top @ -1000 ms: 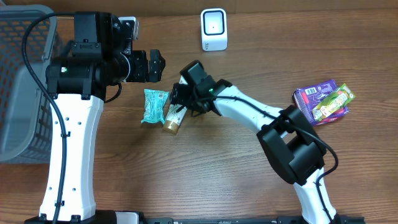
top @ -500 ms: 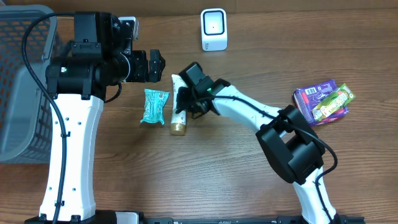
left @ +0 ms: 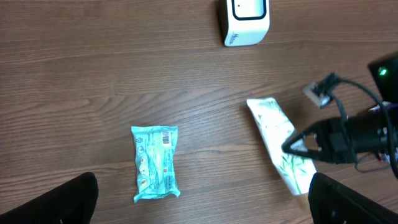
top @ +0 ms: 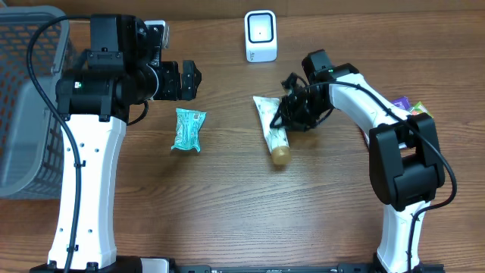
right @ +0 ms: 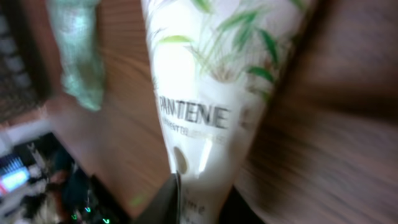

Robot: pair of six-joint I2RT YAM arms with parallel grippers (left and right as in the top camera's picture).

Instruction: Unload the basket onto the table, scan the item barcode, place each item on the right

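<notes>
- Between the right gripper [right: 200, 205] fingers [right: 163, 198], the right wrist view shows a white tube [right: 199, 93] running up toward 12 o'clock. The fingers sit narrow against its two sides, holding it.
- Only this blurred close view gives the PANTENE lettering; the green leaf print also shows in the left wrist view.
- From the left wrist view, the dark fingertips meet the tube partway along its length, on its 3 o'clock side.
- That view also shows the left gripper [left: 202, 202] with its fingers [left: 62, 202] spread wide at the bottom corners and the teal packet on the table [left: 93, 74] between them.
- A teal packet [left: 155, 163] lies flat, well apart from the tube at its 9 o'clock. Its barcode strip is legible only here.
- Overhead, the tube slants, with its gold cap [top: 281, 156] toward 5 o'clock and its flat end toward 11 o'clock.
- Farther off, the white scanner [top: 261, 36] stands at the tube's 12 o'clock.
- Snack packs [top: 413, 110] lie at 3 o'clock, partly behind the right arm.
- A grey mesh basket [top: 19, 83] sits at the 9 o'clock edge; only mesh shows inside it.
</notes>
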